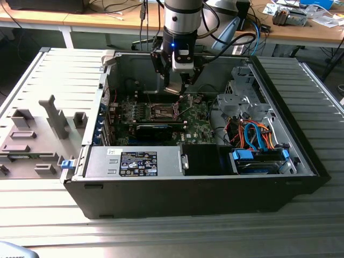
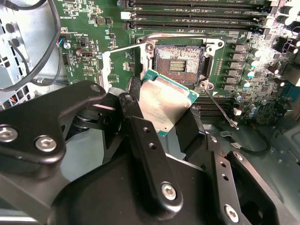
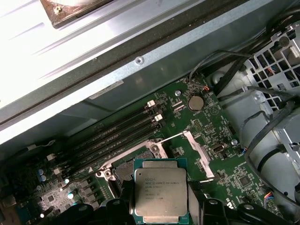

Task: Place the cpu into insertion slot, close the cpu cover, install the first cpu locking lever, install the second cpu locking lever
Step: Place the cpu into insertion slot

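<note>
My gripper [image 2: 163, 107] is shut on the cpu [image 2: 164, 101], a square chip with a dull silver top and a green edge, pinched between two black fingers [image 2: 133, 110]. The chip hangs tilted just above and beside the insertion slot [image 2: 180, 65], which lies open with its gold contacts bare. In the first wrist view the cpu [image 3: 161, 194] hides part of the insertion slot [image 3: 125, 169]. The cpu cover [image 2: 108, 70] stands flipped up at the socket's side. One thin wire lever [image 2: 220, 110] sticks out, released. In the exterior view my gripper [image 1: 180, 88] hovers over the slot [image 1: 163, 111].
The green board [image 1: 196, 126] lies inside an open black computer case [image 1: 301, 156]. Memory slots [image 2: 197, 9] run along one side of the socket. A drive cage [image 1: 242, 99] and orange and blue cables [image 1: 258, 137] crowd the exterior view's right.
</note>
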Controlling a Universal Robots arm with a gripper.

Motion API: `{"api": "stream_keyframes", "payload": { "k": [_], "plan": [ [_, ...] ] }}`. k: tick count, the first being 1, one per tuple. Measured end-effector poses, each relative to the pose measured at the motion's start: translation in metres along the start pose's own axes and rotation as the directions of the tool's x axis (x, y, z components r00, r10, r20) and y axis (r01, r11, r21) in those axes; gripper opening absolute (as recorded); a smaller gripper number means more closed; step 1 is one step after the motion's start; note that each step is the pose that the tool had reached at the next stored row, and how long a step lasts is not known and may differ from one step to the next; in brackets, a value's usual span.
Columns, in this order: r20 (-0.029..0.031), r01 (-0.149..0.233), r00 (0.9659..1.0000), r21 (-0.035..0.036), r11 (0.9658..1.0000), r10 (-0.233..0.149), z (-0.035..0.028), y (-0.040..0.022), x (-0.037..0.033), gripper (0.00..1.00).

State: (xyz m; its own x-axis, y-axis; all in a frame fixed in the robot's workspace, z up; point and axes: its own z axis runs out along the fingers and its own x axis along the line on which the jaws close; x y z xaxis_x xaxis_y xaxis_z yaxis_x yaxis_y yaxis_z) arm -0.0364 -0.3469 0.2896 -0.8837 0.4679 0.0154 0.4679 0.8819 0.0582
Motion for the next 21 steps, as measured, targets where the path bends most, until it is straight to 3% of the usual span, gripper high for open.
{"api": "stream_keyframes", "payload": {
  "k": [21],
  "plan": [
    [0.002,-0.034,0.9994,-0.0006,0.9994,0.034,0.0,0.0,0.0,0.55]
  ]
}}
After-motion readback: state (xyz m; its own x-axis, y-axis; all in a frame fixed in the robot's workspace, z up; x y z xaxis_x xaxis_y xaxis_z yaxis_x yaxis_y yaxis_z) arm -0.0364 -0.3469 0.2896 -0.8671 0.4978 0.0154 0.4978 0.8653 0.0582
